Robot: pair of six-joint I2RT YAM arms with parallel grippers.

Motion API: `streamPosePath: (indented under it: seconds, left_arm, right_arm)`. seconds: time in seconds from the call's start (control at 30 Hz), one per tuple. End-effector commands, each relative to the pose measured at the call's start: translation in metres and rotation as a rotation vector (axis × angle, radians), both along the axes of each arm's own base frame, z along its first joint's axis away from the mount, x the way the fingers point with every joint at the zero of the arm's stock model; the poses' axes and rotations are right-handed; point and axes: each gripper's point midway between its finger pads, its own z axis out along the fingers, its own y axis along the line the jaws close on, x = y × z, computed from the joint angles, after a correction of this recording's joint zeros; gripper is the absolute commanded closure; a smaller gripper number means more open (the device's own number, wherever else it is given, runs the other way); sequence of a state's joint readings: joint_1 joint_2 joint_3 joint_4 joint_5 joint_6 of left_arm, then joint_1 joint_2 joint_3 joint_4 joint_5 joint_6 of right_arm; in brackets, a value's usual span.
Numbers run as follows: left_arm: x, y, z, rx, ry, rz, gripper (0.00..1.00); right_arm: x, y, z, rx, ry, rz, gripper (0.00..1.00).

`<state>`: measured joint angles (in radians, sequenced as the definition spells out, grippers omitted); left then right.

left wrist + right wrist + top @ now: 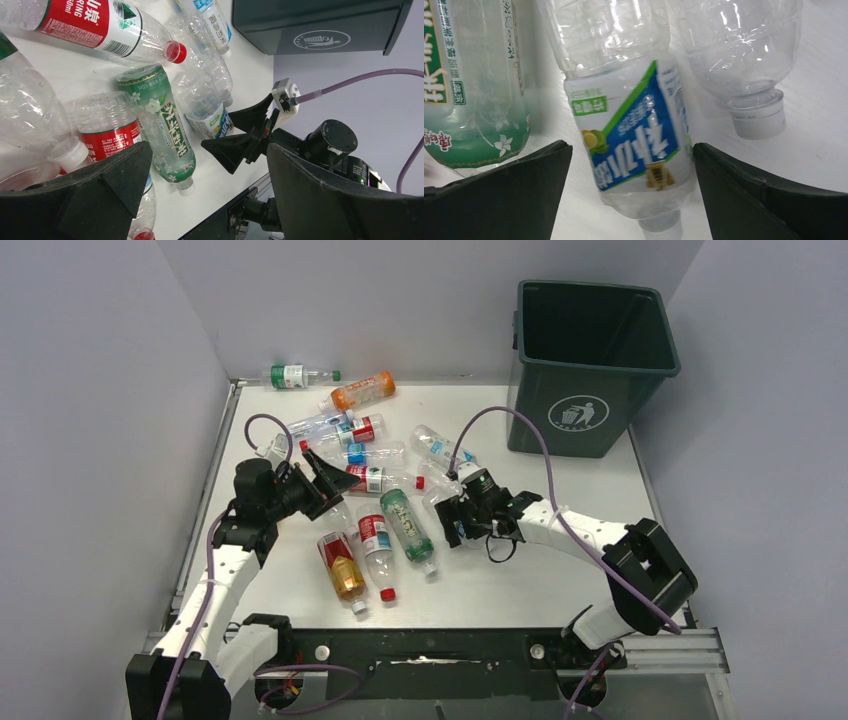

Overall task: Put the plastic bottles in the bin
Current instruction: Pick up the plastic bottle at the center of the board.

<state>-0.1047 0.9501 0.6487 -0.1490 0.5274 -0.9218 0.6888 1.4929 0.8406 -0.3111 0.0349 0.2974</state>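
Two end effectors are working a counter (pixel 500 590) strewn with about a dozen plastic bottles (pixel 375 536), all lying on their sides. At left, the left end effector (pixel 318 480) is hovering over the left-middle part of the pile, jaws spread wide, gripping nothing. At centre, beside a green-tinted bottle (pixel 474 90), the right end effector (pixel 631 147) is straddling a clear bottle with a blue-and-green label (pixel 634 125), one finger on either side of its labelled body, jaws wide apart and not yet pressing on it; a second clear bottle (pixel 744 60) is lying just beside. The pinch is looking best made across the label, where the body is broadest, rather than at the tapering neck, and gently, since thin plastic is likely to buckle or squirt free under a hard squeeze. A straight lift is looking wise, clearing both neighbours before the carry. At far right, well apart from the pile, the dark green bin (pixel 560 390) is standing upright and open-topped, no bottle showing inside, so the release is best made above its rim.
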Motion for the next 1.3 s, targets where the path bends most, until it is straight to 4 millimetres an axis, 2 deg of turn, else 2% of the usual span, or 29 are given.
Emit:
streamPosePath:
  seconds: [0.0,0.1,0.37,0.53,0.6,0.73,1.0,1.27]
  left_arm:
    - [0.004,-0.002,0.017,0.002,-0.080,-0.006,0.14]
    - [0.005,-0.002,0.018,0.002,-0.080,-0.004,0.14]
    - [0.005,-0.003,0.018,-0.001,-0.084,-0.007,0.14]
    - [0.004,-0.003,0.021,-0.001,-0.092,-0.008,0.14]
    - [0.001,-0.003,0.011,0.001,-0.071,-0.011,0.14]
    - [0.001,-0.003,0.011,-0.001,-0.072,-0.011,0.14]
    - [0.001,-0.005,0.005,-0.013,-0.070,-0.007,0.14]
    - [0.004,-0.014,-0.012,-0.071,-0.072,0.000,0.14]
  right_arm:
    - [0.014,0.012,0.011,0.014,-0.064,0.017,0.02]
    - [0.014,0.012,0.009,0.006,-0.063,0.015,0.06]
    - [0.015,0.011,0.013,0.003,-0.067,0.012,0.36]
    - [0.020,0.011,0.038,0.020,-0.110,-0.007,0.38]
    - [0.024,0.011,0.053,0.030,-0.139,-0.015,0.38]
    - [0.031,0.012,0.088,0.053,-0.195,-0.024,0.40]
    - [0.048,0.016,0.170,0.134,-0.347,-0.035,0.40]
    - [0.073,0.021,0.255,0.230,-0.534,-0.048,0.40]
